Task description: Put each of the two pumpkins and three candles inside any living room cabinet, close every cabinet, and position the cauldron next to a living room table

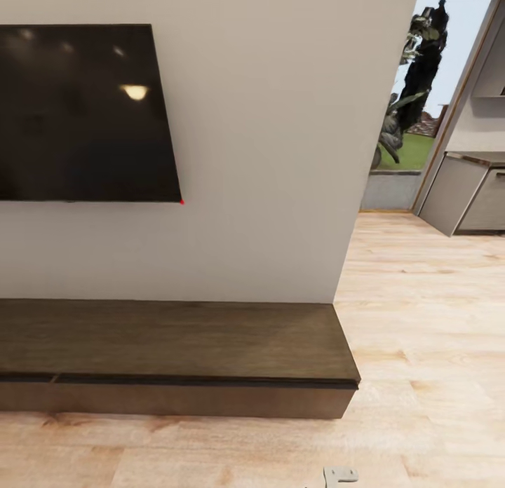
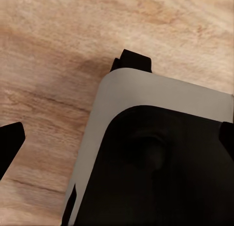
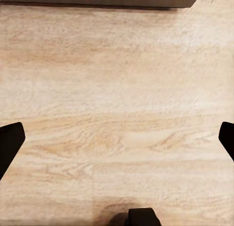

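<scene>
Cabinet (image 1: pixel 175 355), dark wood, closed, set against white wall below TV (image 1: pixel 81 113); plank floor (image 1: pixel 421 320) adjoining. Both tools spread open over floor, nothing held.

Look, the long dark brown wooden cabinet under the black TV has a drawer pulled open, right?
Not quite. In the head view the long dark brown wooden cabinet sits under the black TV, but its drawer fronts are all flush and shut, none pulled open.
</scene>
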You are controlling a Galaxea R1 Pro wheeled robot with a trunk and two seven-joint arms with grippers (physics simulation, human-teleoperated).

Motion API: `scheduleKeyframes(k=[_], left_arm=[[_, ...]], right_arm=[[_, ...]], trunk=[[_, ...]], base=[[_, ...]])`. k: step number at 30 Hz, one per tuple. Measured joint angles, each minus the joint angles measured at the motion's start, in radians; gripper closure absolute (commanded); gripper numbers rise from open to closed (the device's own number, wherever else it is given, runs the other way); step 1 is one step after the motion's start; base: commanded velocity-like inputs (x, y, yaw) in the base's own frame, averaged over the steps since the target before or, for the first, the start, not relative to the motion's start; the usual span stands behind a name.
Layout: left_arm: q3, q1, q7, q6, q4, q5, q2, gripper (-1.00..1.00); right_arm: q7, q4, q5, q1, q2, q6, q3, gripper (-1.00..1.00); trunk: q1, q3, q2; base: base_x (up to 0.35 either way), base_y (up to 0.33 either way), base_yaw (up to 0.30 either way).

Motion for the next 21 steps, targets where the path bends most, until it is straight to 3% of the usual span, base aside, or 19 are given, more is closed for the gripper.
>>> scheduleKeyframes(k=[7,12,21], left_arm=[[0.000,0.001,0.000,0.000,0.001,0.002,-0.001,-1.00],[0.000,0.004,-0.006,0.003,-0.012,-0.004,0.015,-1.00],[-0.003,0.012,0.008,0.003,-0.016,-0.009,-0.019,-1.00]], right_arm=[[0.000,0.000,0.002,0.000,0.000,0.001,0.000,-1.00],[-0.005,0.001,0.002,-0.028,0.004,-0.005,0.024,-1.00],[-0.006,-0.004,0.007,-0.028,0.006,-0.005,0.021,-1.00]], trunk=[[-0.027,0.022,0.049],[-0.027,0.022,0.049],[-0.027,0.022,0.049]], base=[[0.000,0.000,0.000],[0.000,0.000,0.000],[-0.025,-0.012,0.002]])
